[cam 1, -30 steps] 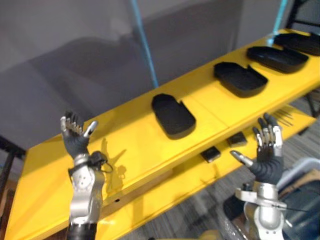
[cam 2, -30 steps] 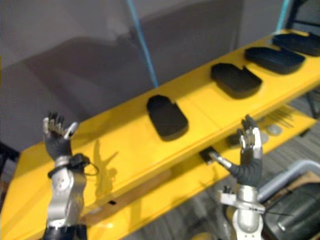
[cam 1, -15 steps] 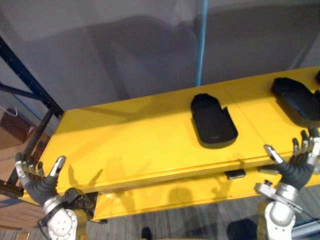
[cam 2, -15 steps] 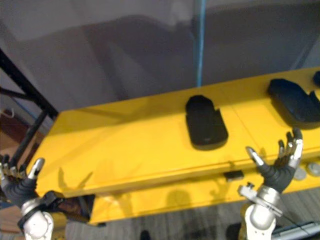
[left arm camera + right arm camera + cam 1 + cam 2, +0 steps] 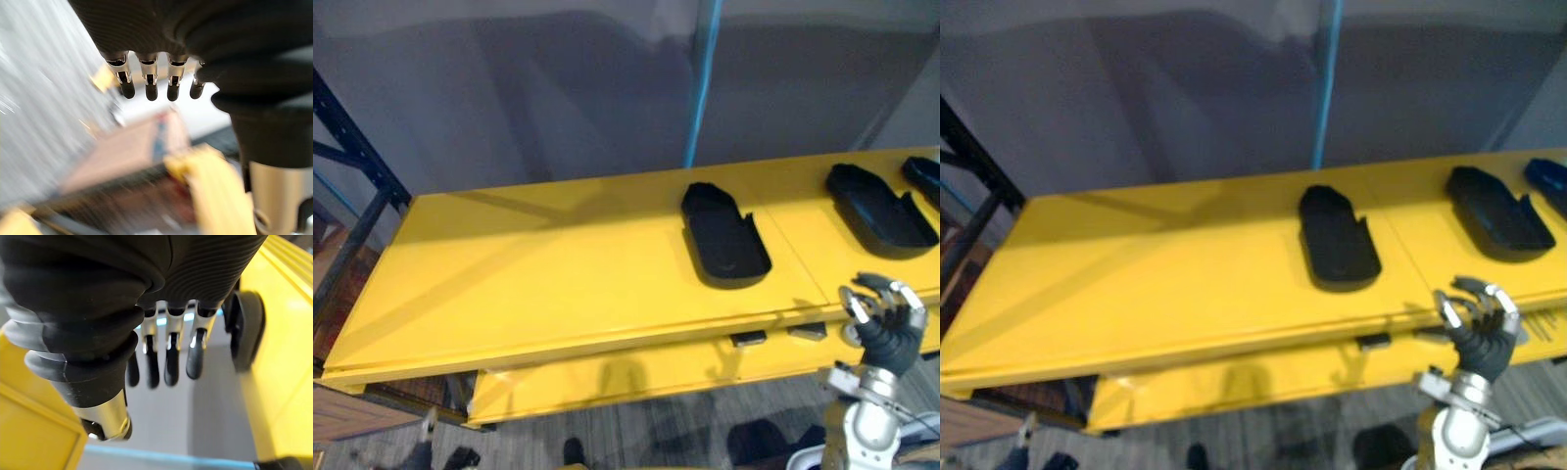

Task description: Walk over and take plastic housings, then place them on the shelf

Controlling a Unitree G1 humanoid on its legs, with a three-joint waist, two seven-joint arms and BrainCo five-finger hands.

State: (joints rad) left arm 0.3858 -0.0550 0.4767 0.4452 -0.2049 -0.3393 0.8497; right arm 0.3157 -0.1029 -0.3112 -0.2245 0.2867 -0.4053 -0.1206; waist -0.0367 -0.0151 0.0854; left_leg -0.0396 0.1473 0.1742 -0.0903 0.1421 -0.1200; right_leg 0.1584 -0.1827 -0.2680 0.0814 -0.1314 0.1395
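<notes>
Up top, the long yellow flat-topped metal shelf runs across the middle of the frame, and the task's pieces are on it. One black plastic housing, a shallow open shell with a notched edge, lies flat right of centre. A second black housing sits well apart from it toward the right edge, and a third black housing pokes in at the far right. All three rest on the top surface, untouched.

Lower right of the frame: the right hand is raised in front of the shelf's front edge, below the second housing. Its fingers are loosely bent and apart from the thumb, with nothing between them.

The left hand shows in its own wrist view, fingers in a straight row, spread from the thumb, empty; what lies past them is too blurred to name.

Below the top, a lower yellow tier carries two small dark blocks. A thin blue upright pole rises behind the shelf.
</notes>
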